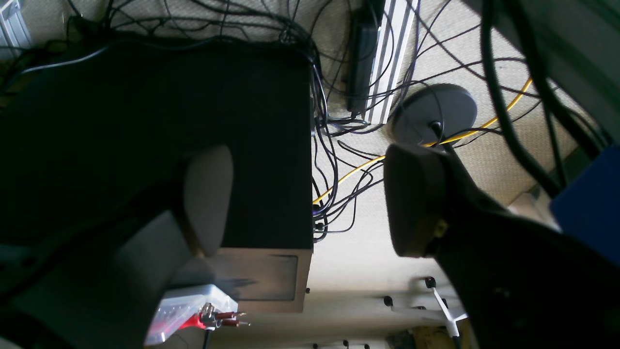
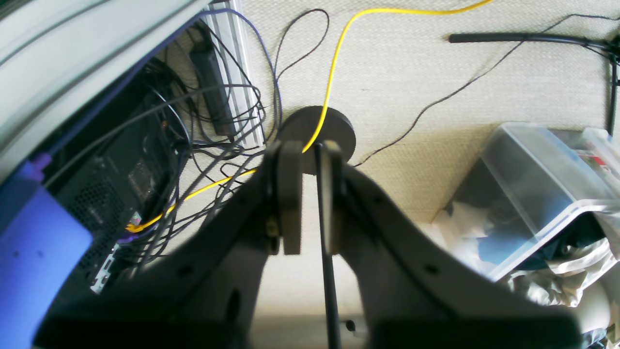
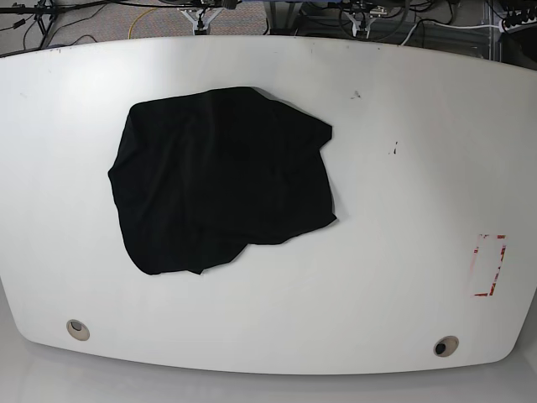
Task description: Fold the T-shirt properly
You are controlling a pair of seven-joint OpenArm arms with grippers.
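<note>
Plainly, the T-shirt (image 3: 220, 178) lies crumpled and unfolded on the white desk (image 3: 403, 193), toward its left in the base view.
Both arms sit off the desk: left pincer (image 1: 310, 203) wide, right pincer (image 2: 310, 203) narrow, each empty, likely parked.

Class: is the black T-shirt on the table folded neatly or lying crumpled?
Crumpled: the T-shirt lies as an irregular, uneven heap on the white table.

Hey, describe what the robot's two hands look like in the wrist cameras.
The left hand has dark, matte fingers ending in broad, rounded paddle-shaped pads. The right hand is the same dark grey build, with flat rectangular-looking pads seen edge-on. No markings show on either.
</note>
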